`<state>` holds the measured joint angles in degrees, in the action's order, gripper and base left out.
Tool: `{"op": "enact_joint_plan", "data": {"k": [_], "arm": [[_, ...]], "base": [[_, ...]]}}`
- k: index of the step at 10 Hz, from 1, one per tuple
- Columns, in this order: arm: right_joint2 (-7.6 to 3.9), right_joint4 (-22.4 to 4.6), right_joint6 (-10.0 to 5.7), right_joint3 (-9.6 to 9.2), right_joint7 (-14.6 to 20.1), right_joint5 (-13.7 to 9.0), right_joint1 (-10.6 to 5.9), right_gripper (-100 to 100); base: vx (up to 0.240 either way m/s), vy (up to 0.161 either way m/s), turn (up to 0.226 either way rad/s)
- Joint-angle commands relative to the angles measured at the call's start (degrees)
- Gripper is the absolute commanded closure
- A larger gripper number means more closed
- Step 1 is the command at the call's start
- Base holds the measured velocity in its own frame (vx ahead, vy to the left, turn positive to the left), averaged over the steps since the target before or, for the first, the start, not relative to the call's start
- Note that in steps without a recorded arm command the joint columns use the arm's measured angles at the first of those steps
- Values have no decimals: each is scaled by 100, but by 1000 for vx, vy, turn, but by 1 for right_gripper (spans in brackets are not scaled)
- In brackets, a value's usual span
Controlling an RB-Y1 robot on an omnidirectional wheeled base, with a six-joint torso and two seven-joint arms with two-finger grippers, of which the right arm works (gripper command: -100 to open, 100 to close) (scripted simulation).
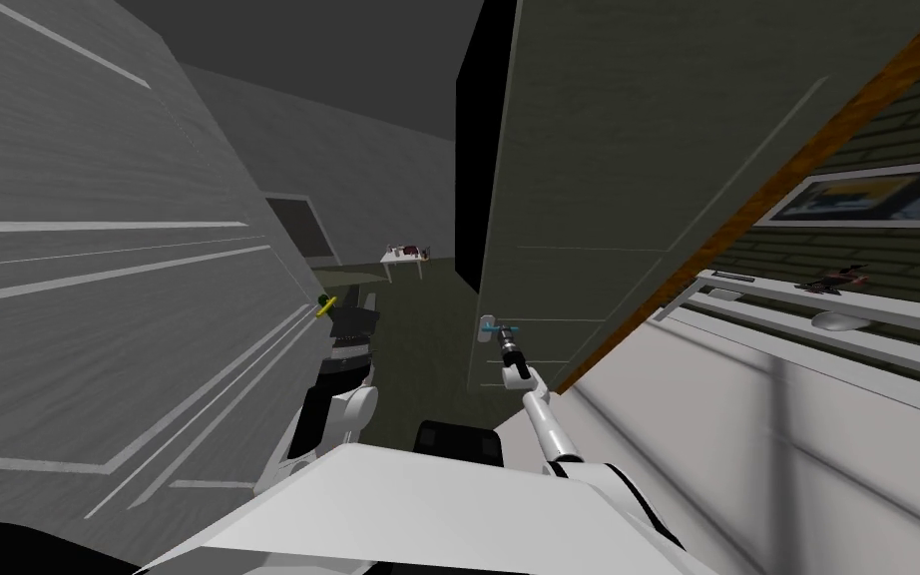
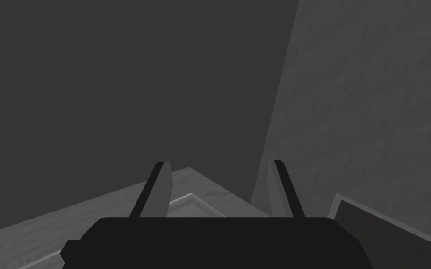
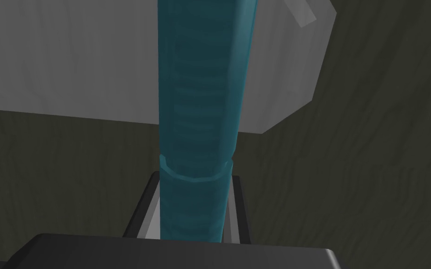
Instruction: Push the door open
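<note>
Grey panelled wall (image 1: 99, 250) is recorded close on the left. The left gripper (image 2: 220, 164) is held beside it, fingers parted and nothing between them. The right gripper (image 3: 192, 187) is clenched on the teal handle (image 3: 205, 93), which is mounted on a light grey plate (image 3: 69, 60) near the free edge of the olive-grey door (image 1: 628, 180), ahead and to the right. Beyond that edge, a black area (image 1: 468, 150) and a small white table (image 1: 403, 258) are noted.

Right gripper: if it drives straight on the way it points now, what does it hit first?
The right gripper is shut on the teal handle; straight ahead it would probably meet the grey plate behind the handle, on the door.
</note>
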<state>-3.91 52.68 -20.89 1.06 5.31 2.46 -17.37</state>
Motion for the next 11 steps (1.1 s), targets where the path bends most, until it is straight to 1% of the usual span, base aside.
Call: {"op": "enact_joint_plan", "data": {"k": [1, 4, 7, 8, 9, 11], "arm": [[-40, 42, 23, 112, -24, -24, -16, 100], [3, 5, 35, 319, -92, -63, -36, 100], [53, -22, 44, 467, -141, -91, -51, 100], [27, -22, 52, 460, -134, -88, -29, 100], [-26, -27, 44, 565, -159, -111, -34, 100], [-60, -35, 42, 646, -182, -129, -32, 100]], "base": [[165, 137, -85], [171, 139, -79], [145, 120, -68], [60, 41, -38], [122, 43, -50], [158, 68, -47]]}}
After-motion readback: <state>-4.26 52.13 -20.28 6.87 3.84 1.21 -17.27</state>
